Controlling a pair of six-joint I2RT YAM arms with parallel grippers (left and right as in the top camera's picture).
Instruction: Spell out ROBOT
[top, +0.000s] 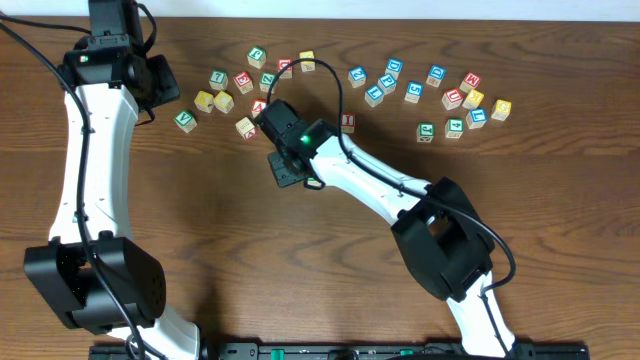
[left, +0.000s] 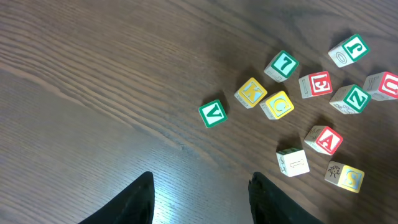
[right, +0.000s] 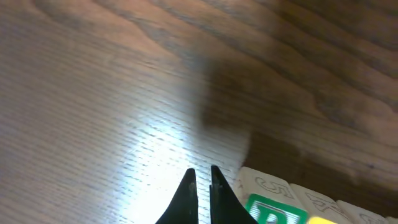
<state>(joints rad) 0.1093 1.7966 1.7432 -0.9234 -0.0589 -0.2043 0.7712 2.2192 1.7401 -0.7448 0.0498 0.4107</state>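
Lettered wooden cubes lie scattered across the far half of the table (top: 150, 200). In the right wrist view my right gripper (right: 200, 177) is shut on nothing, low over bare wood. Just to its right sits a green-lettered cube (right: 273, 211), its letter cut off by the frame edge, with more cubes beside it. From overhead the right gripper (top: 275, 118) hangs among the left cluster, next to a red A cube (top: 259, 106). My left gripper (left: 200, 193) is open and empty, above bare table left of a green V cube (left: 212, 112) and two yellow cubes (left: 250, 93).
The left cluster also holds a green 7 cube (left: 282, 65), a red E cube (left: 315, 84) and a green Z cube (left: 350, 98). A second spread of blue, red and green cubes (top: 440, 90) lies at the far right. The right arm (top: 380, 185) stretches diagonally over the middle.
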